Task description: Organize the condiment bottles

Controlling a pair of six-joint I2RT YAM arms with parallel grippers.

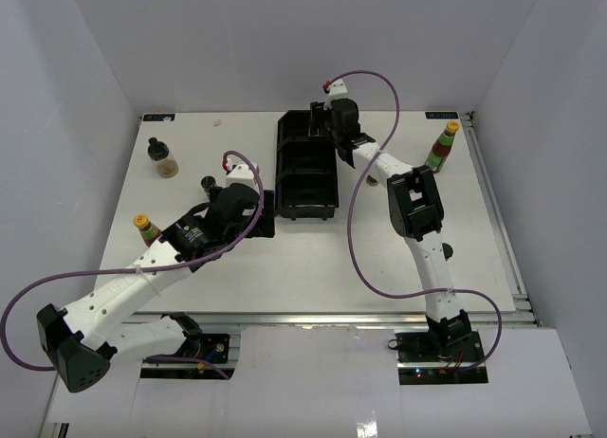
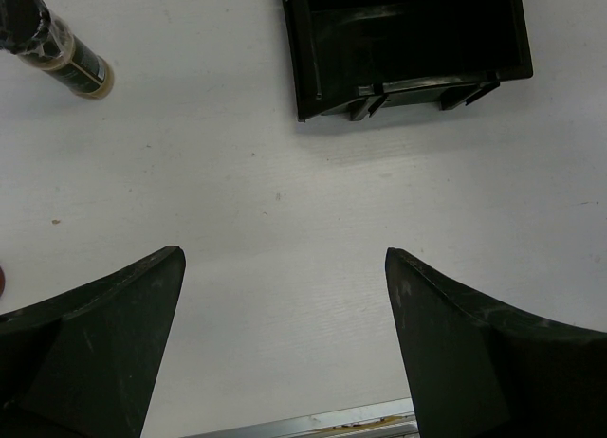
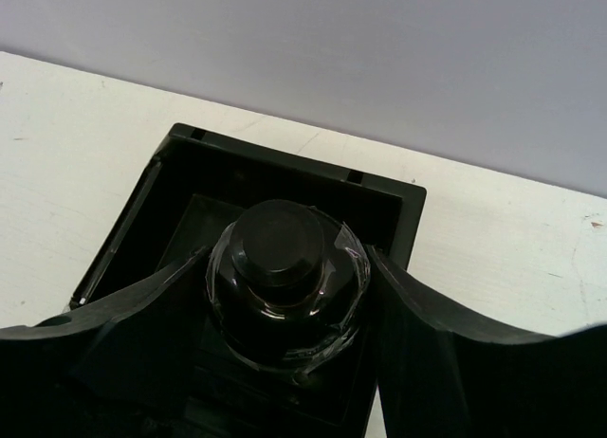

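**Top view.** The right jaws hang over the far end of the tray (image 1: 308, 187). Several bottles stand loose on the counter (image 1: 285, 258), among them a tan jar (image 1: 164, 159) and a dark jar (image 1: 207, 184) beyond the left jaws, a sauce bottle (image 1: 145, 228) beside them, and a second sauce bottle (image 1: 442, 146) well right of the right jaws.

**Left wrist.** The left jaws are wide and empty. The dark jar (image 2: 52, 49) lies ahead-left and the tray (image 2: 408, 68) ahead-right.

**Right wrist.** The right jaws are opening around a capped jar (image 3: 285, 272) over the end compartment of the tray (image 3: 285, 168). The other compartments look empty, so the sorting has probably only begun.
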